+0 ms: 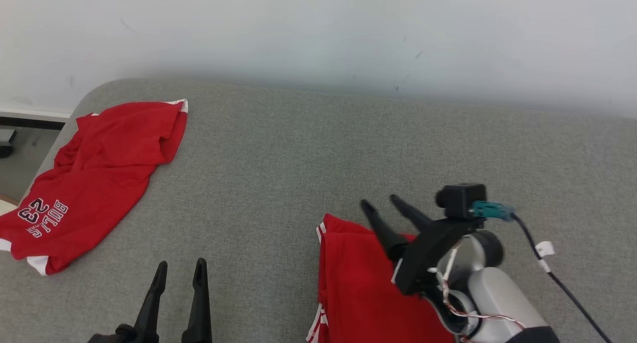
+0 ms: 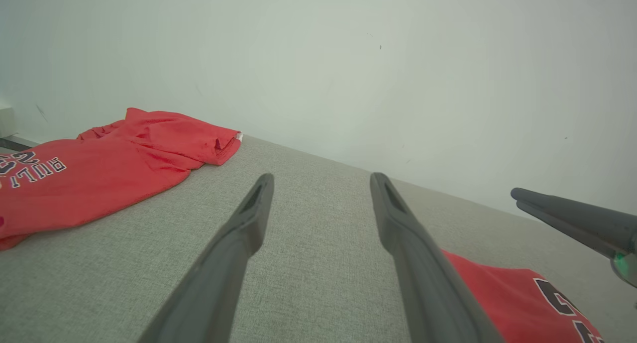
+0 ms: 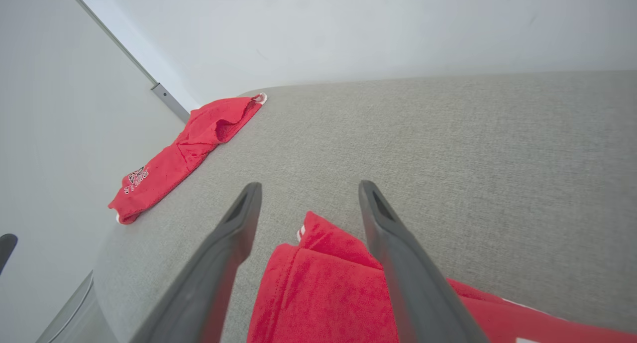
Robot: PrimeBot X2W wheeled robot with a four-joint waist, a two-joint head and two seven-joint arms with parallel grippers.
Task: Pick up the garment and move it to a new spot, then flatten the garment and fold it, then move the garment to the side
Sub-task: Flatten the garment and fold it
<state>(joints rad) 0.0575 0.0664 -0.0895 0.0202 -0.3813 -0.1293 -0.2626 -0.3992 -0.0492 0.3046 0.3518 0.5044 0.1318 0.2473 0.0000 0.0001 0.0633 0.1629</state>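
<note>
right hand (image 1: 380,201): it's spreading its fingers wide and gripping nothing, just hanging over the top edge of the near red garment (image 1: 353,283)

near red garment: it's lying on the grey desk (image 1: 298,159) right under that hand, at the front. The right wrist view is showing a neat doubled-over edge with white trim, so I'm guessing it's folded at least once.

left hand (image 1: 181,262): also gaping open and carrying nothing, hovering low over bare desk to the left of the garment and not touching it

red Bulls 23 garment (image 1: 99,178): it's sitting well apart at the far left corner, rumpled, one end draping at the desk edge

progress: I'm reading this as pickup, flattening and fold mostly behind us, and the shift to the side is what's remaining. Can't tell how tidy the fold is, since the arm is hiding part of it.
</note>
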